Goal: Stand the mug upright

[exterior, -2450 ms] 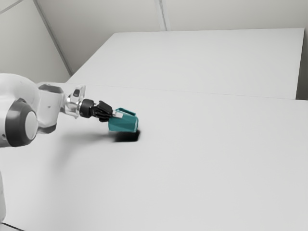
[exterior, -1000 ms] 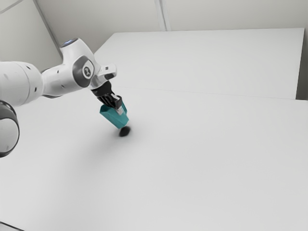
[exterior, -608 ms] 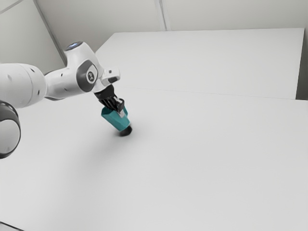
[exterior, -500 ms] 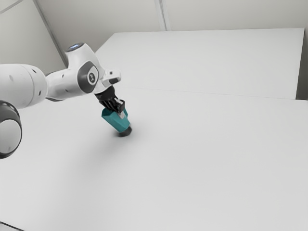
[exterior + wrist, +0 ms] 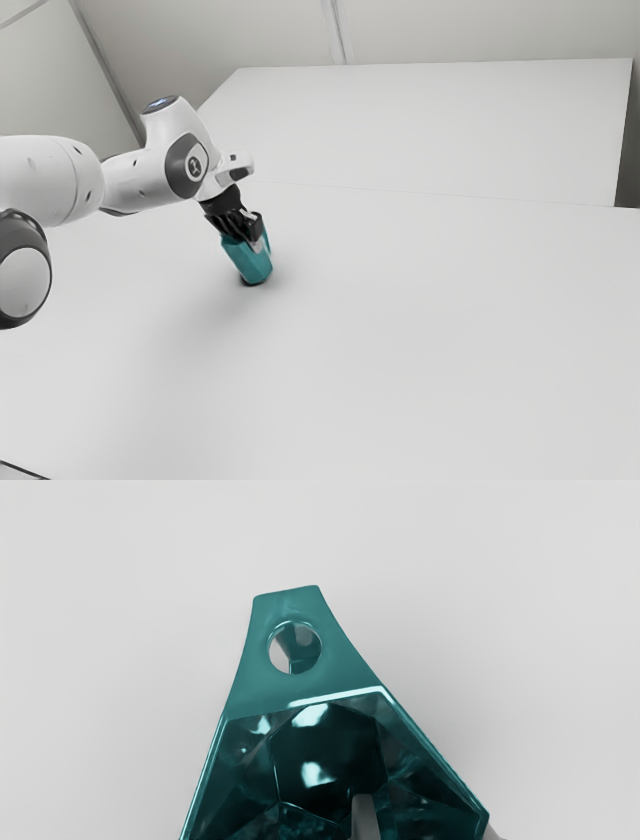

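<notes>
One white arm [image 5: 135,182] enters from the exterior view's left and slopes down to the gripper [image 5: 257,243], which holds the teal mug [image 5: 250,264] by its wall, one finger [image 5: 365,817] inside. The mug tilts, mouth toward that view's left, low at the white table [image 5: 430,330]; whether its base touches, I cannot tell.

There is one mug [image 5: 251,264], one arm [image 5: 45,178] and one gripper [image 5: 256,244].

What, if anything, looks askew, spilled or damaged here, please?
The teal mug looks askew: held in the pincer, it leans with its mouth toward the exterior view's left, not standing straight. I see no spill or damage.
</notes>
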You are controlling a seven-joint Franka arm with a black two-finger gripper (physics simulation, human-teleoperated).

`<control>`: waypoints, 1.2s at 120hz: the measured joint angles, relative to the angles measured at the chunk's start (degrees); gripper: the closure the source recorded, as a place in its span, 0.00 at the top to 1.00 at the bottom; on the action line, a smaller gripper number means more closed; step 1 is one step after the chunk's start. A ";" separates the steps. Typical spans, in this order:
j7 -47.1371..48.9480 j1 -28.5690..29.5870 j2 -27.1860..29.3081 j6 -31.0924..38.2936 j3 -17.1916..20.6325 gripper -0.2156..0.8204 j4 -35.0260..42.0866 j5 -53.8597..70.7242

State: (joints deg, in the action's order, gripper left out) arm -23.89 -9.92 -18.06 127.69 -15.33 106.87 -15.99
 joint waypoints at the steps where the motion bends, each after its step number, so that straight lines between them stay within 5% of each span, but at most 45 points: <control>1: 0.00 -0.01 0.05 0.00 -0.02 0.27 -0.02 0.00; 72: -0.04 -0.24 11.59 -3.63 -0.93 0.68 -1.91 11.39; 144: 0.24 1.53 19.11 -16.38 -1.33 0.76 -10.42 20.95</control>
State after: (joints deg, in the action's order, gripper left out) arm -23.65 -8.39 1.05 111.31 -16.66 96.45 4.95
